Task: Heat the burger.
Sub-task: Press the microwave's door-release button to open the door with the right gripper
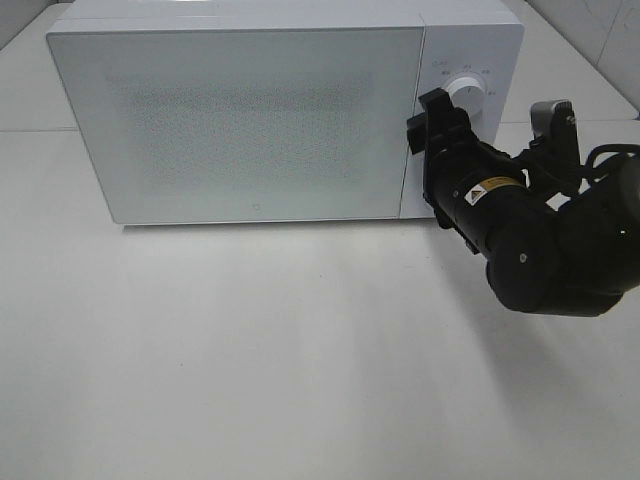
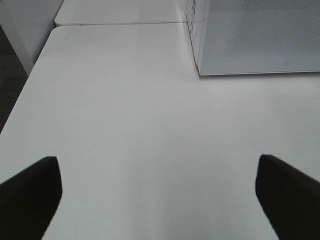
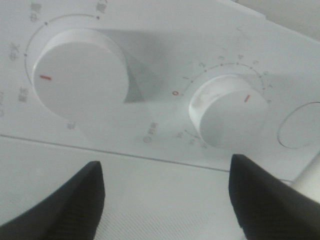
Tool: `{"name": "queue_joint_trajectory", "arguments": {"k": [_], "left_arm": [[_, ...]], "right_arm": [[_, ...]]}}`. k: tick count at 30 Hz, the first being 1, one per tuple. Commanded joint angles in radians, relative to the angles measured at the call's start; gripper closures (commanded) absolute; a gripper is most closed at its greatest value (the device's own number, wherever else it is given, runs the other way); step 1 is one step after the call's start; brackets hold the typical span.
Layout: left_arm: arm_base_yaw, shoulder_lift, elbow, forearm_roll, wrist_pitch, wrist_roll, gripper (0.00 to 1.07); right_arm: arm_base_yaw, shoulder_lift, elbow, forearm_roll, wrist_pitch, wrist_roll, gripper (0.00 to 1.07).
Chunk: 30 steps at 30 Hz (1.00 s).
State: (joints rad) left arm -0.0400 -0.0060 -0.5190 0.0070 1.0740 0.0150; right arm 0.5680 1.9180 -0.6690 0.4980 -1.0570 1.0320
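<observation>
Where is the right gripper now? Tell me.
In the exterior high view the right gripper is on the right, in front of the control panel of the microwave, beside the white dial, open and holding nothing.

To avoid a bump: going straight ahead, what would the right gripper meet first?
The right gripper would probably meet the microwave's control panel, between its power dial and timer dial; depth is unclear.

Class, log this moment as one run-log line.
microwave door: shut | right end effector: open, facing timer dial, pointer off zero | left end effector: open, above table | burger: unseen
</observation>
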Motion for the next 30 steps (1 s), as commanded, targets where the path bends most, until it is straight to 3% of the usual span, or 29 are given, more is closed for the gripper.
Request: {"name": "queue_joint_trajectory", "arguments": {"k": [1, 19, 24, 30], "left_arm": [[0.004, -0.014, 0.000, -0.007, -0.003, -0.001, 0.09], [0.004, -0.014, 0.000, -0.007, -0.003, -0.001, 0.09], [0.004, -0.014, 0.000, -0.007, -0.003, -0.001, 0.09], [0.004, -0.014, 0.000, -0.007, -0.003, -0.001, 0.09]], "right_arm": [[-0.004, -0.052, 0.021, -0.028, 0.089, -0.101, 0.40], [-0.007, -0.416, 0.043, -0.114, 0.822, -0.902, 0.40], [-0.007, -0.508, 0.042, -0.121, 0.958, -1.022, 0.40], [-0.007, -0.611, 0.042, -0.224, 1.079, -1.032, 0.40]]}}
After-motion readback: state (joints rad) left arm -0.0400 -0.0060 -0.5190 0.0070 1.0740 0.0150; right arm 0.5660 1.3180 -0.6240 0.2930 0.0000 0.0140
